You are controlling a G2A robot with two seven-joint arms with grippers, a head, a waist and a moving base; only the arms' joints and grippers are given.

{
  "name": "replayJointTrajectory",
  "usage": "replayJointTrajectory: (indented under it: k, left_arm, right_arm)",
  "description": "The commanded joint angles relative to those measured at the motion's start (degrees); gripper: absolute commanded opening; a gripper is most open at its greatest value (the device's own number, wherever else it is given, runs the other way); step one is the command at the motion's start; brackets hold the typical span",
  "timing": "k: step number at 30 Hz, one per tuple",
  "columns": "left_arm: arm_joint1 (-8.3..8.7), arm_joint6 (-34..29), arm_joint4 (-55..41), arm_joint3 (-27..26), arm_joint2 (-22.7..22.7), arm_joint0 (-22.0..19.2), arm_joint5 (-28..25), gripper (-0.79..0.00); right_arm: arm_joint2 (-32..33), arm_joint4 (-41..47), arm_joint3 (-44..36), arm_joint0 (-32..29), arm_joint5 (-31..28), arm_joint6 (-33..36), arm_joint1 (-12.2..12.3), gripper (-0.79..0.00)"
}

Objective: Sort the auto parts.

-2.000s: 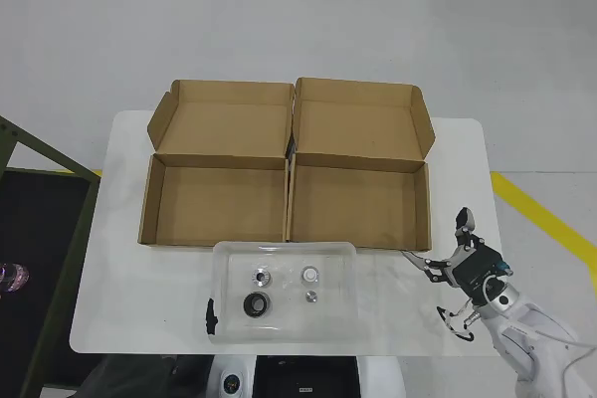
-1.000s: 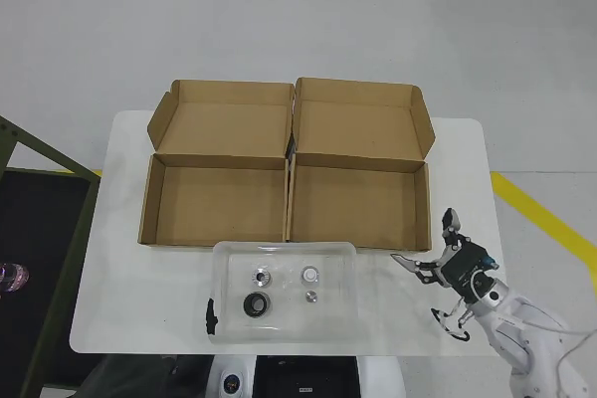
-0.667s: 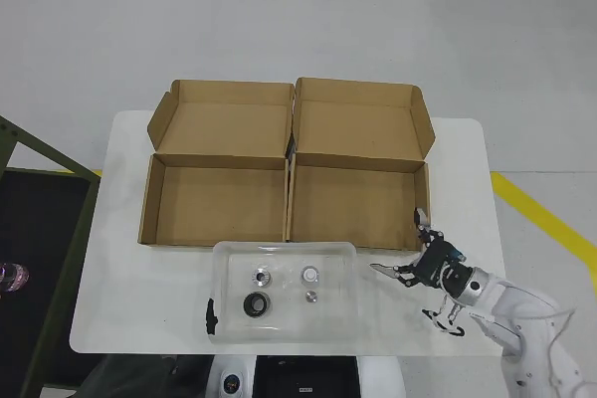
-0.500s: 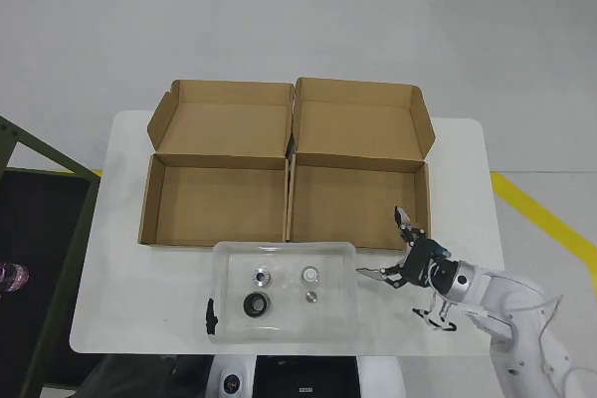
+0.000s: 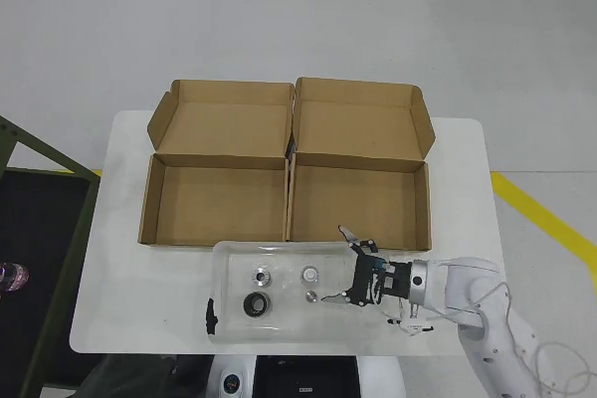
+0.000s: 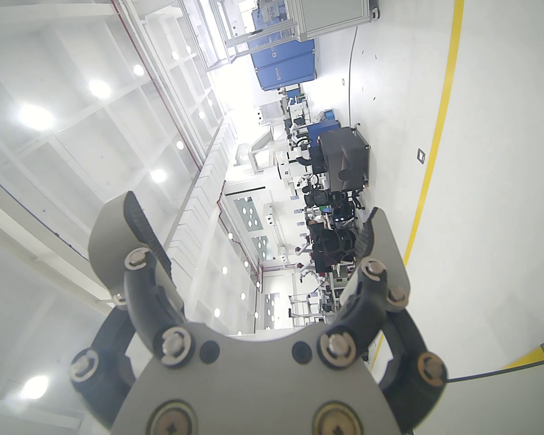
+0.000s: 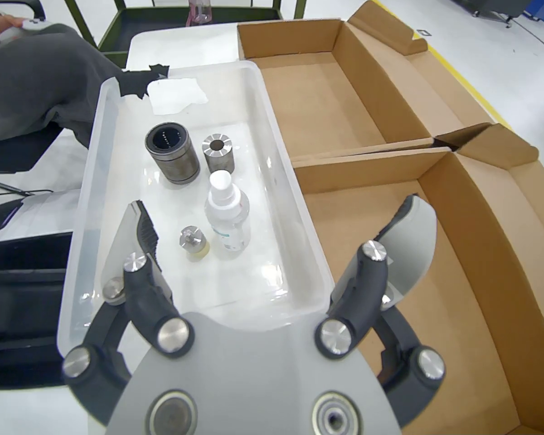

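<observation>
A white bench [image 5: 458, 159], plain brown cardboard boxes [image 5: 219, 204] and a clear tub [image 5: 285, 244] are seen. A dark grey cylinder [image 7: 171, 153], a grey sleeve [image 7: 219, 152], a clear, white-capped bottle [image 7: 227, 215] and a silver stud [image 7: 192, 239] are shown.

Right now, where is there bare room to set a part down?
The left brown cardboard box and right brown cardboard box both have bare floors. The clear plastic bin is crowded: four items mid-bin, the open right gripper at its right end.
</observation>
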Motion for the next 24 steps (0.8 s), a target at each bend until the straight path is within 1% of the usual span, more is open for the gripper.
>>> replayJointTrajectory:
  k: [1, 7, 18, 22, 24]
  left_arm:
    - [0.0, 0.0, 0.0, 0.0, 0.0, 0.0, 0.0, 0.0]
    - [0.0, 0.0, 0.0, 0.0, 0.0, 0.0, 0.0, 0.0]
    - [0.0, 0.0, 0.0, 0.0, 0.0, 0.0, 0.0, 0.0]
    - [0.0, 0.0, 0.0, 0.0, 0.0, 0.0, 0.0, 0.0]
    - [0.0, 0.0, 0.0, 0.0, 0.0, 0.0, 0.0, 0.0]
  right_arm:
    - [-1.0, 0.2, -0.4, 0.6, 0.0, 1.7, 0.1, 0.0]
    - [-4.8, 0.9, -0.7, 2.1, 0.0, 4.5, 0.3, 0.0]
    - [-10.9, 2.1, 2.5, 4.6, 0.4, 8.2, 0.3, 0.0]
    - [-12.1, 2.9, 3.5, 5.3, 0.2, 8.7, 0.4, -0.071]
    - [-12.4, 3.2, 4.0, 5.6, 0.5, 8.9, 0.5, -0.055]
